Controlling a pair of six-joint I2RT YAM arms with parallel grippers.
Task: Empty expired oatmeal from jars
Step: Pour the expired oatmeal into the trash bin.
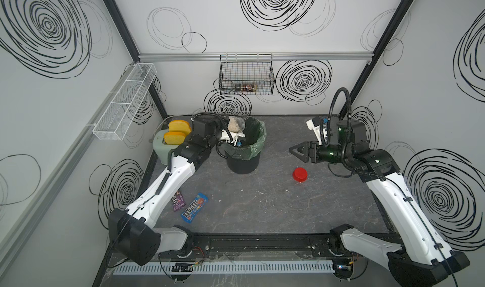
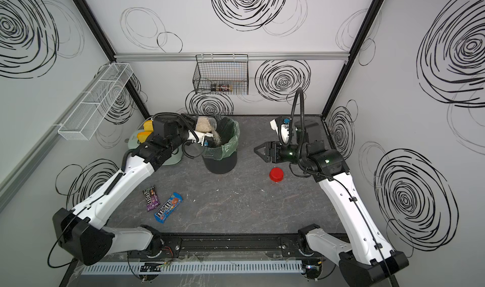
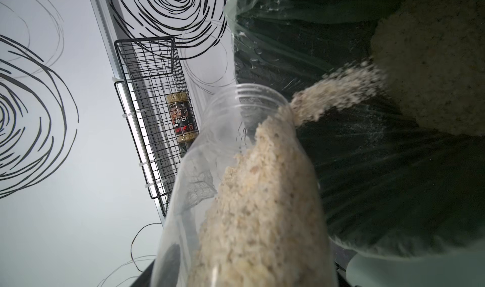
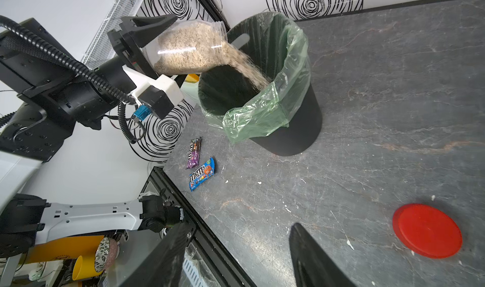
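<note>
A clear plastic jar [image 4: 189, 47] lies tilted, mouth down, over the rim of a black bin [image 4: 296, 131] lined with a green bag. My left gripper [image 4: 170, 45] is shut on the jar's body. Pale beige oatmeal [image 4: 246, 68] streams from the mouth into the bin, and a heap of it lies inside [image 3: 433, 62]. Much oatmeal is still in the jar [image 3: 262, 207]. Both top views show the jar [image 1: 236, 125] [image 2: 206, 124] at the bin's back left. My right gripper [image 1: 298, 152] hovers open and empty to the right of the bin. The jar's red lid [image 1: 299, 174] lies on the table just in front of it.
A green toaster with yellow toast slices [image 1: 175, 133] stands left of the bin, behind my left arm. Two candy packs [image 1: 194, 207] lie front left. A black wire basket [image 1: 246, 74] holding a bottle hangs on the back wall, a white mesh basket [image 1: 123, 102] on the left wall.
</note>
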